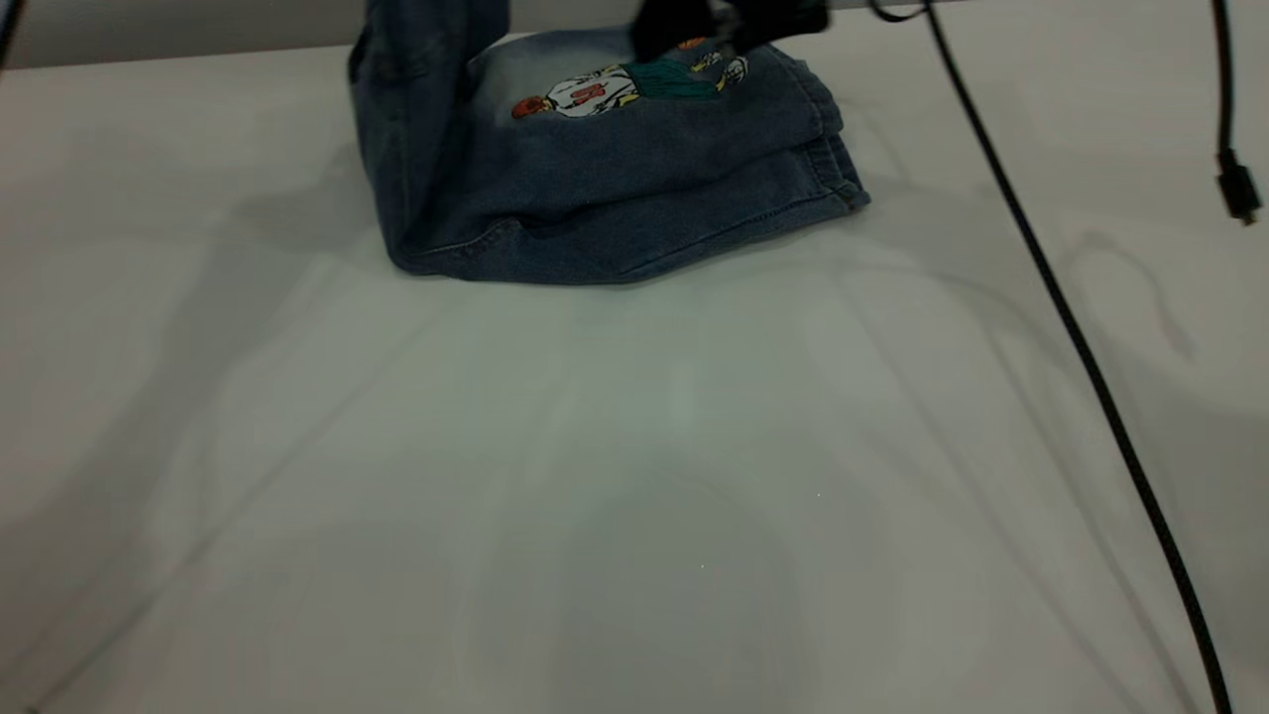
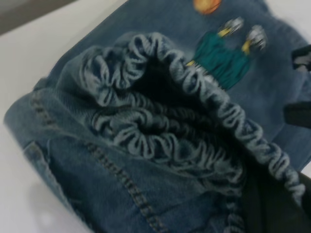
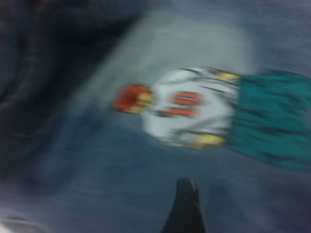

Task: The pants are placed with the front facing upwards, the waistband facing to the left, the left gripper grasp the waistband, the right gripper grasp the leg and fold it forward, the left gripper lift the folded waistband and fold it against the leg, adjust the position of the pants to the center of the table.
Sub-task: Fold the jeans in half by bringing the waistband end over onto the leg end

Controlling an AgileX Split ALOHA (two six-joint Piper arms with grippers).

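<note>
Already halved, the pants lie far back on the table; the waistband is raised, apparently clamped by the left gripper. Next: lay it over the legs.

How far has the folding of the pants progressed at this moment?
Done: the pants lie folded lengthwise, leg on leg, cartoon print up. In hand: the waistband end is raised off the table; the right gripper hovers over the print. Left: laying the waistband onto the legs and centering the pants, now near the far edge.
</note>
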